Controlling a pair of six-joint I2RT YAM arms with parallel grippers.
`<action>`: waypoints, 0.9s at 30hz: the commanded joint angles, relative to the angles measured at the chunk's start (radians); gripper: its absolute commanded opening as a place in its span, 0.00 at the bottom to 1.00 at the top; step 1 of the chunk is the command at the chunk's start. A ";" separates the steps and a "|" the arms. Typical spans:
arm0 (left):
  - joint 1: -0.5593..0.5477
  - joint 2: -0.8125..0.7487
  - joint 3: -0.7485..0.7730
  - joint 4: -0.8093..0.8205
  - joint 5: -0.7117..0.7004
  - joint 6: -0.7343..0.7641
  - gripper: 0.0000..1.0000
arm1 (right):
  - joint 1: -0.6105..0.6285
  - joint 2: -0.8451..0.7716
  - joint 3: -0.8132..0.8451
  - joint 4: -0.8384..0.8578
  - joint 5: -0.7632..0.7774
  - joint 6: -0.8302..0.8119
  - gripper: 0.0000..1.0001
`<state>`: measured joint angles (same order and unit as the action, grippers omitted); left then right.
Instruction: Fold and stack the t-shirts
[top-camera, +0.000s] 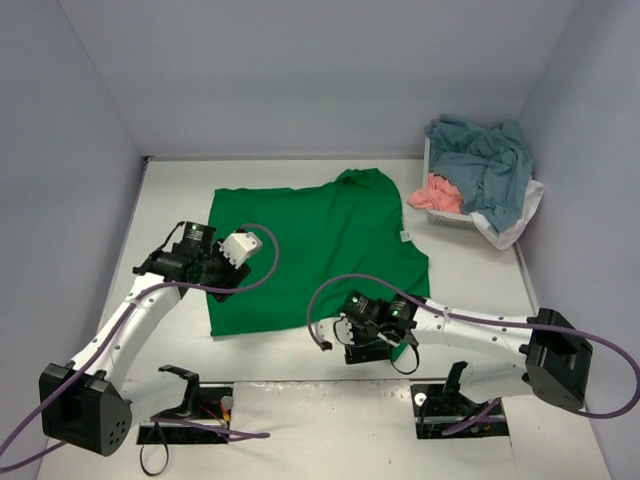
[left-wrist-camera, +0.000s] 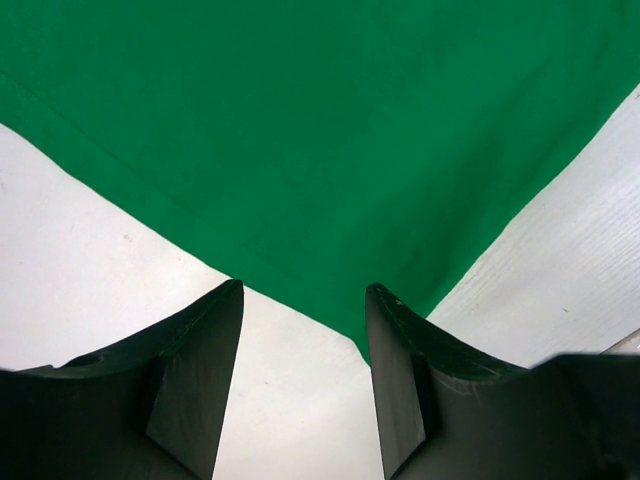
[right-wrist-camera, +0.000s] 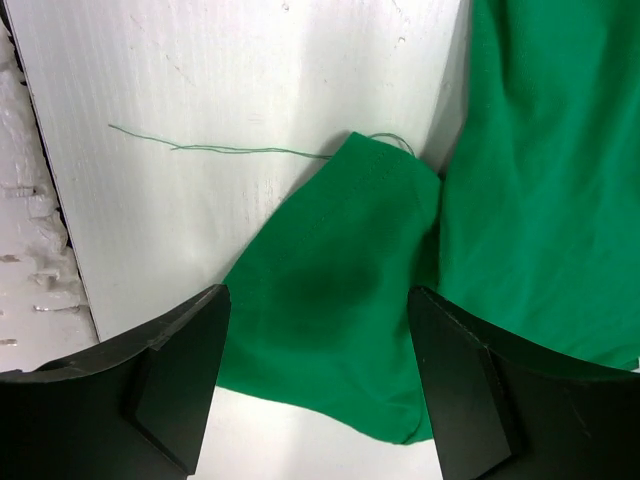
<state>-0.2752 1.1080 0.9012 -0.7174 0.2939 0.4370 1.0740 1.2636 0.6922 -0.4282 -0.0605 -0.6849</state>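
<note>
1. The green t-shirt (top-camera: 320, 250) lies spread flat on the desk (top-camera: 180, 200), reaching away ahead of both claws. We see no fold across its body yet, and no stack anywhere.
2. The left claw (left-wrist-camera: 303, 300) is released, with its jaws apart and nothing in them. A corner of the shirt points at the gap just ahead of it.
3. The right claw (right-wrist-camera: 318, 300) is released too, with its jaws wide. A sleeve (right-wrist-camera: 330, 250) lies on the desk directly beneath it, ungripped, and a loose green thread (right-wrist-camera: 220, 150) trails ahead of it to the left.
4. Far beyond the right claw and off to its right, the basket (top-camera: 440, 222) holds a crumpled teal t-shirt (top-camera: 480, 160) and a salmon pink t-shirt (top-camera: 438, 192). We judge the task to be at an early stage, since the first shirt is only laid out and the others wait unfolded.
5. A small white tag (top-camera: 405, 237) sits at the shirt's edge ahead of the right claw, too small to read. We find no other writing or brand.
</note>
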 joint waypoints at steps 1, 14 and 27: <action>-0.012 0.009 0.064 0.007 -0.010 -0.001 0.47 | -0.006 0.013 0.003 -0.003 -0.006 0.007 0.68; -0.036 0.092 0.058 0.070 -0.009 -0.012 0.47 | -0.059 0.123 -0.010 0.002 -0.084 -0.031 0.53; -0.068 0.069 0.062 -0.111 0.123 0.089 0.47 | -0.100 0.168 0.023 0.017 -0.122 -0.004 0.01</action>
<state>-0.3264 1.2098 0.9089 -0.7425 0.3523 0.4603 0.9939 1.4254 0.6968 -0.4149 -0.1661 -0.6979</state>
